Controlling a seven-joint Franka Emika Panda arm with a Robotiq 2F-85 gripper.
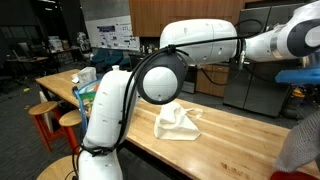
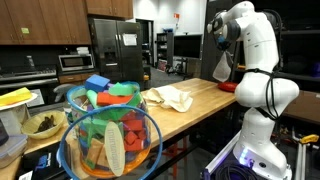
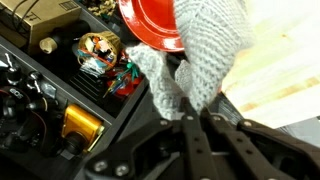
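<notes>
In the wrist view my gripper (image 3: 195,118) is shut on a grey-white knitted cloth (image 3: 205,50), which hangs bunched from the fingertips. A red bowl (image 3: 150,25) lies just beyond the cloth at the edge of the wooden table (image 3: 285,70). In an exterior view the gripper (image 2: 221,45) holds the cloth (image 2: 222,68) above the red bowl (image 2: 228,86) at the far end of the table. In an exterior view the cloth (image 1: 302,140) shows at the lower right edge; the gripper itself is out of frame there.
A crumpled beige cloth (image 1: 177,122) (image 2: 170,98) lies mid-table. A clear plastic tub of colourful toys (image 2: 110,135) stands at the table's other end, also in an exterior view (image 1: 85,92). A dark bin of cluttered parts (image 3: 80,70) sits beside the table. Red stools (image 1: 45,112) stand alongside.
</notes>
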